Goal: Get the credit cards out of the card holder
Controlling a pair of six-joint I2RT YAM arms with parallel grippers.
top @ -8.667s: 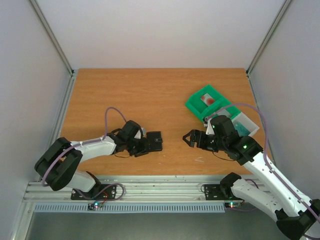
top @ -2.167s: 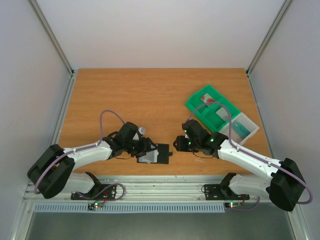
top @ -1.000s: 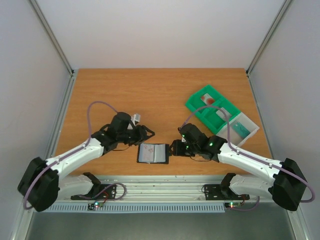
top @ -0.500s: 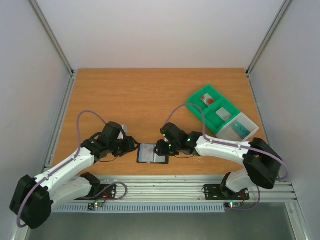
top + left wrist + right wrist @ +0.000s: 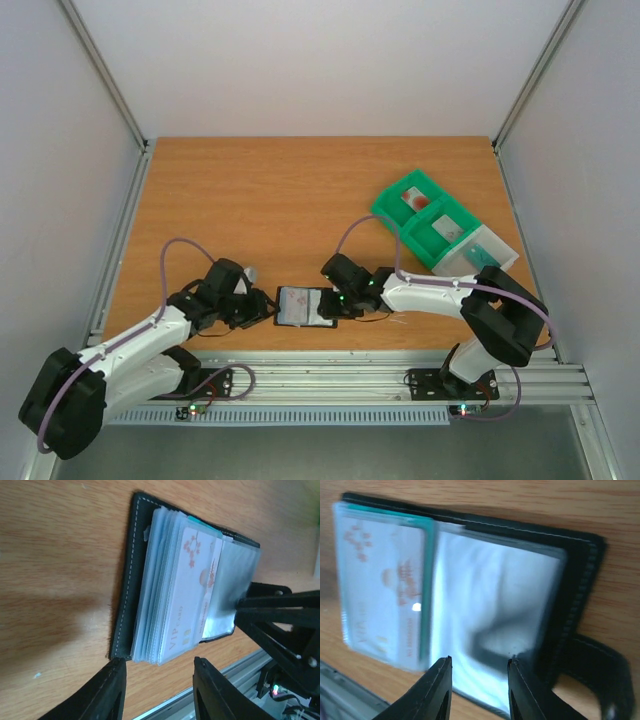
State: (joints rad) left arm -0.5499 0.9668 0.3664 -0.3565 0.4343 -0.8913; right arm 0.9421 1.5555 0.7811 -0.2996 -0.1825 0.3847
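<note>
The card holder lies open on the table near the front edge, black outside with clear sleeves inside. In the left wrist view a pale credit card with a round red mark shows in the top sleeve, and a teal one's edge peeks out behind it. My left gripper is open at the holder's near end, one fingertip by its black corner. My right gripper is open low over the holder's empty clear half. The same pale card lies left of that.
A green compartmented tray stands at the back right with a card with a red mark in it and a white section on its near side. The table's front rail runs just below the holder.
Both grippers are now at the open holder: the left stayed at its left end, the right slid left over its right half. The holder has been opened and moved toward the front edge.
</note>
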